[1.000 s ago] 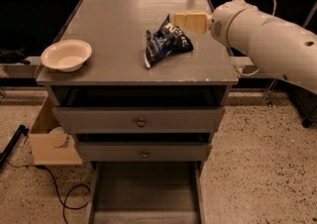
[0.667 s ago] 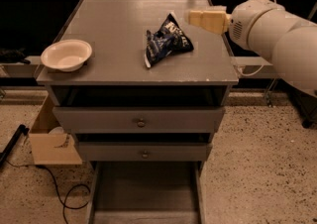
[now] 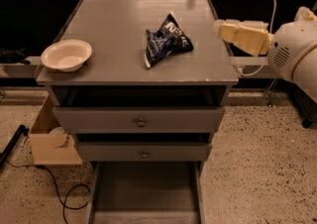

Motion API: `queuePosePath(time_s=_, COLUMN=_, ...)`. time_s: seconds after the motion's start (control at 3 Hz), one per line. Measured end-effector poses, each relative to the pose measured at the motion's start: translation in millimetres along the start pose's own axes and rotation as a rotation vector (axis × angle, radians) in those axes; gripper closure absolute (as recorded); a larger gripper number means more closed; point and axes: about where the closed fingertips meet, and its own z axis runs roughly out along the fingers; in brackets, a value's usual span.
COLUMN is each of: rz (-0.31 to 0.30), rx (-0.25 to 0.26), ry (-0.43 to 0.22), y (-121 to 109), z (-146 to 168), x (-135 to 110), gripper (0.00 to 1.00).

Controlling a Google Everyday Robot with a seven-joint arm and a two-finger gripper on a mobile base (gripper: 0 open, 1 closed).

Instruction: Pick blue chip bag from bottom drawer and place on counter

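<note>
The blue chip bag (image 3: 166, 39) lies on the counter (image 3: 114, 25), right of centre, dark navy with white lettering. My gripper (image 3: 221, 27) is cream-coloured and hangs at the counter's right edge, a little to the right of the bag and not touching it. It holds nothing that I can see. The white arm (image 3: 294, 57) reaches in from the right. The bottom drawer (image 3: 146, 193) is pulled out at the bottom of the view, and its grey floor is bare.
A white bowl (image 3: 67, 54) sits at the counter's front left corner. Two upper drawers with round knobs (image 3: 141, 123) are slightly ajar. A cardboard box (image 3: 49, 141) and a black cable (image 3: 64, 200) lie on the speckled floor at the left.
My gripper has drawn back to the right, from beside the bag to the counter's right edge. The bag stays where it lay on the counter.
</note>
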Motion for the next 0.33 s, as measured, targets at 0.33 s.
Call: queuePosePath(time_s=0.33, rz=0.0, rx=0.0, ry=0.0, y=0.0, z=0.0, x=0.0, gripper=0.0)
